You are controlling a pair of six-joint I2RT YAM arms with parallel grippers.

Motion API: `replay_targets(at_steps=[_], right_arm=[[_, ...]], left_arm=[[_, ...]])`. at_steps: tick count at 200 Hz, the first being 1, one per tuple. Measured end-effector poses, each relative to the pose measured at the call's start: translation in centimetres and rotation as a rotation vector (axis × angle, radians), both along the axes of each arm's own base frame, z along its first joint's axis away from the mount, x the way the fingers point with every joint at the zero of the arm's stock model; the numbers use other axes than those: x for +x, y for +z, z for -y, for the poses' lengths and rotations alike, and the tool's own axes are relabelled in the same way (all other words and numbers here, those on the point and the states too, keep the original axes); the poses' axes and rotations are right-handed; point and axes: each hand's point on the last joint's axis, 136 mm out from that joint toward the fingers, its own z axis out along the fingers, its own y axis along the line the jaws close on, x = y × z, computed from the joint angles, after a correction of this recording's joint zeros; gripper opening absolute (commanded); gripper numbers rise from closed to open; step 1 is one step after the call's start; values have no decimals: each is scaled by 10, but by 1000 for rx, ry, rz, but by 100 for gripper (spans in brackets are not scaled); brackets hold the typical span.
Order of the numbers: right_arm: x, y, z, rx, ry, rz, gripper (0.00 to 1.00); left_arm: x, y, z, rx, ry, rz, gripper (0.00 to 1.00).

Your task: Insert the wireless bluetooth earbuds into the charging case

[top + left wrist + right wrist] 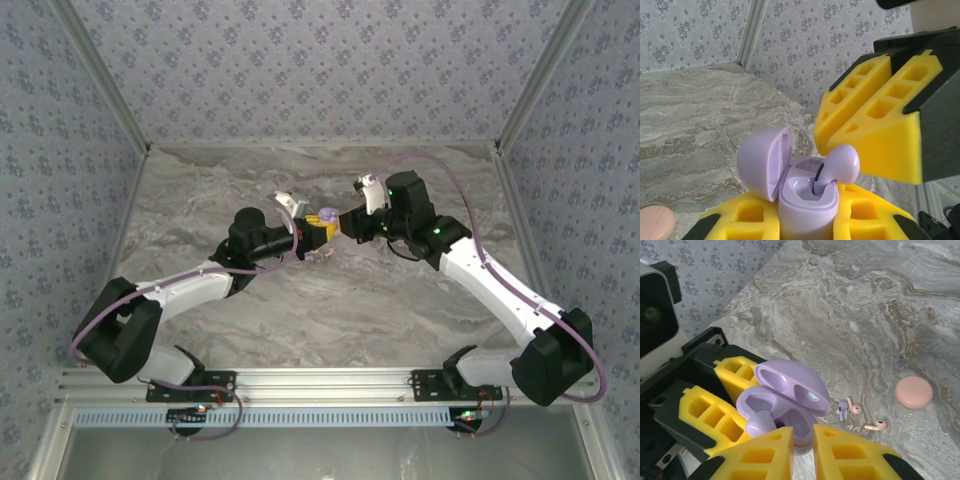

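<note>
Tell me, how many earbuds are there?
4. One lilac earbud sits in the open case; a second lilac earbud lies on the table, with two pink earbuds beside it. More may be hidden.

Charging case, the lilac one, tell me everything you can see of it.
The charging case is small, rounded, glossy lilac plastic. Its hinged lid stands open, showing two moulded hollows inside. It is held off the marble table, pinched at its base between the yellow fingers of the left hand. One lilac earbud sits stem-first in a well, bulb sticking out.
</note>
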Motion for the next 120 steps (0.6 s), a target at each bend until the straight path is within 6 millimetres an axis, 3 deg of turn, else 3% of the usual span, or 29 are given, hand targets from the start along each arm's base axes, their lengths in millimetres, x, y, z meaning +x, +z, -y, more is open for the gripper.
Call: replay_targets(at_steps=[120], right_arm=[[-6,1,-16,1,60,-11,20]], left_arm=[[-9,-10,7,48,-24,8,0]])
